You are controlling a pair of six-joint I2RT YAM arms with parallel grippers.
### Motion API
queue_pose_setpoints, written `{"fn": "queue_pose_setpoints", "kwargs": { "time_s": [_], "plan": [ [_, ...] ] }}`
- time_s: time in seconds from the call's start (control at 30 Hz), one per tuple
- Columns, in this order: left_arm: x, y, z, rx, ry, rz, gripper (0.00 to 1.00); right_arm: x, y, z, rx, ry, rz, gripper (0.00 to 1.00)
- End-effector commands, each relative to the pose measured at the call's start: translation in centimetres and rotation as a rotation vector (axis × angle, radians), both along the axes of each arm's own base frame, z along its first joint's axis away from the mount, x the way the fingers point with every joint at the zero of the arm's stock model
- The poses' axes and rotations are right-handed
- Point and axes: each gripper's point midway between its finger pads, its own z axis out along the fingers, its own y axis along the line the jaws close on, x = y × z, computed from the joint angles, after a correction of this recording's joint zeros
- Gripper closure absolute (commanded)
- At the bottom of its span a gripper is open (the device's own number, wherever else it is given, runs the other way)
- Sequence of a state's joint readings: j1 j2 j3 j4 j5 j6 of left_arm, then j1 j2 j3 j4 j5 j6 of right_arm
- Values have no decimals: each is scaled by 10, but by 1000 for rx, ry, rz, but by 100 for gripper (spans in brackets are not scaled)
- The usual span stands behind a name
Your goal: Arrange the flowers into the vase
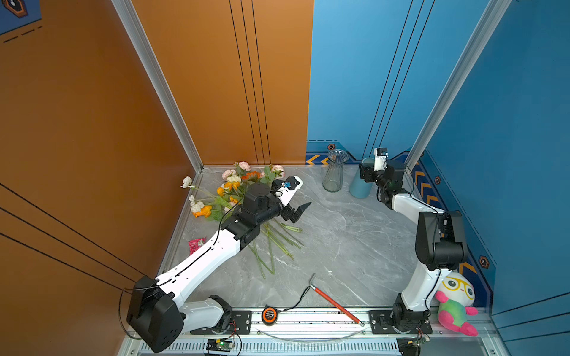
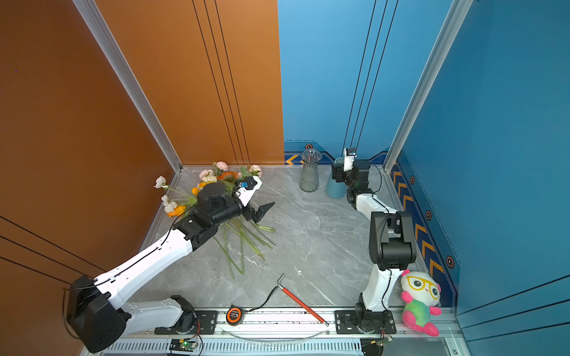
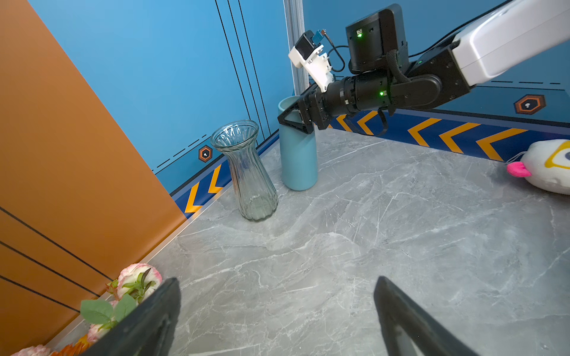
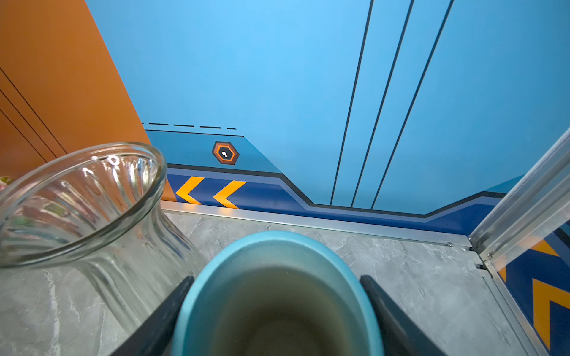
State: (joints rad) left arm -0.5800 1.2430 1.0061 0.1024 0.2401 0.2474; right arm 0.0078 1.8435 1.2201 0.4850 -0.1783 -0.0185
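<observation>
Top views, flowers [image 1: 234, 185]: laid in a bunch on the grey surface [image 1: 339, 246] at its far left corner, blooms toward the orange wall [image 1: 92, 123], stems partly hidden under the left arm [image 1: 212, 255].
Top views, glass vase [image 2: 310, 172]: stood upright at the far edge, empty, just beside a blue cup [image 2: 334, 189].
Left wrist view, left end effector [image 3: 277, 281]: seen spread wide, nothing between its fingers; pink blooms are seen beside one finger.
Right wrist view, right end effector [image 4: 276, 279]: pressed against both sides of the blue cup near its rim; the glass vase is seen just beside it.
</observation>
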Motion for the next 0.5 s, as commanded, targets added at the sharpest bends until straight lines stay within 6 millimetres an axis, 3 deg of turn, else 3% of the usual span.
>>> {"fn": "queue_pose_setpoints", "kwargs": {
  "time_s": [0.0,0.2,0.37,0.47],
  "plan": [
    [-9,0,7,-6,-31,-19,2,-19,3,109,24,-304,-10,53],
    [-13,1,13,-12,-46,-21,2,-57,21,147,-3,-379,-6,56],
    [-16,2,18,-9,-67,-16,2,-95,30,160,56,-394,19,57],
    [-18,3,20,-13,-73,-9,2,-121,46,161,70,-374,65,57]
  ]
}}
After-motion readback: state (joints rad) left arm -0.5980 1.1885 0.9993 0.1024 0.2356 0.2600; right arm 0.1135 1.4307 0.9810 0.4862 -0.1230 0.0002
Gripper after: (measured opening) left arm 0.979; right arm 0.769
